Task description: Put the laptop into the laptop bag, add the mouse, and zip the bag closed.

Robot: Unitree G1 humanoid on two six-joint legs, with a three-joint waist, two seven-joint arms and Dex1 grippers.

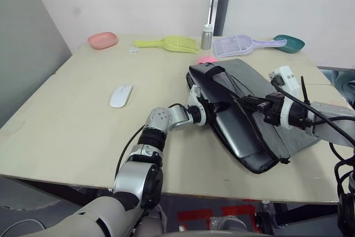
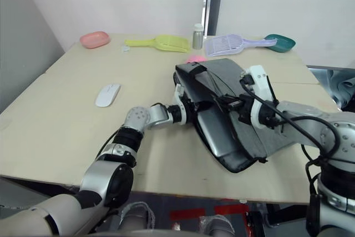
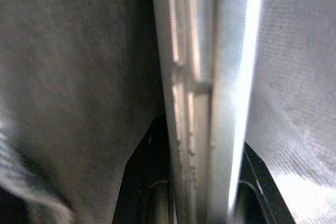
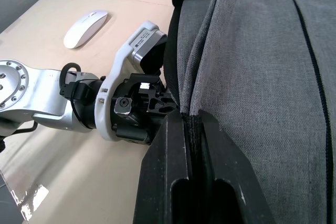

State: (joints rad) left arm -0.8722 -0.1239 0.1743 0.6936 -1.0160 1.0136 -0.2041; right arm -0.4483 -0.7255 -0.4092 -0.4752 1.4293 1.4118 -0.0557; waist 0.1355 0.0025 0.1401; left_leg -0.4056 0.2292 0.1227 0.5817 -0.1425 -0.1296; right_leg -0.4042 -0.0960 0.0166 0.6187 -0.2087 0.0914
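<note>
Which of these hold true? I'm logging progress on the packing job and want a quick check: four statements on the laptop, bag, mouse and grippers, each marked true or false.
1. The laptop lies partly inside the laptop bag. True.
2. The mouse is already in the bag. False: it lies on the table, apart from the bag.
3. The right gripper is shut on the bag's edge. True.
4. The left gripper rests on the mouse. False: it is at the bag's opening, shut on the laptop's edge.
</note>
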